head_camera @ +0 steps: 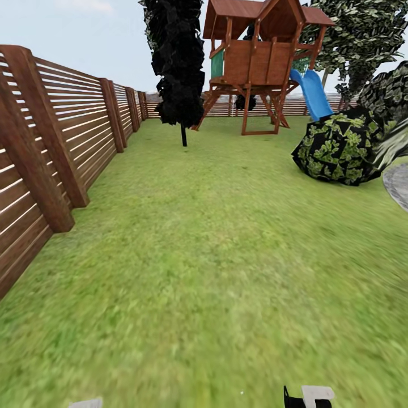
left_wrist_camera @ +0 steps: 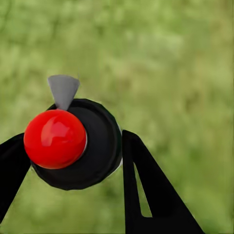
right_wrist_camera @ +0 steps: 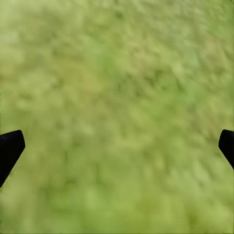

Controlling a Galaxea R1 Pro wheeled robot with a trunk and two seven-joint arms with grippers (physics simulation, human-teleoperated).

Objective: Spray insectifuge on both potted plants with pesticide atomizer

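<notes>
Beside the fence (head_camera: 51, 141) we carry the atomizer (left_wrist_camera: 73, 144) in closed left jaws, right jaws spread empty; both plants remain unsprayed.

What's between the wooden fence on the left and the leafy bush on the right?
In the head view, only open lawn lies between the fence and the bush; the dark tree stands farther back.

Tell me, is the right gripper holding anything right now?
No, in the right wrist view the right gripper has its fingertips spread wide apart with nothing but blurred grass between them.
</notes>
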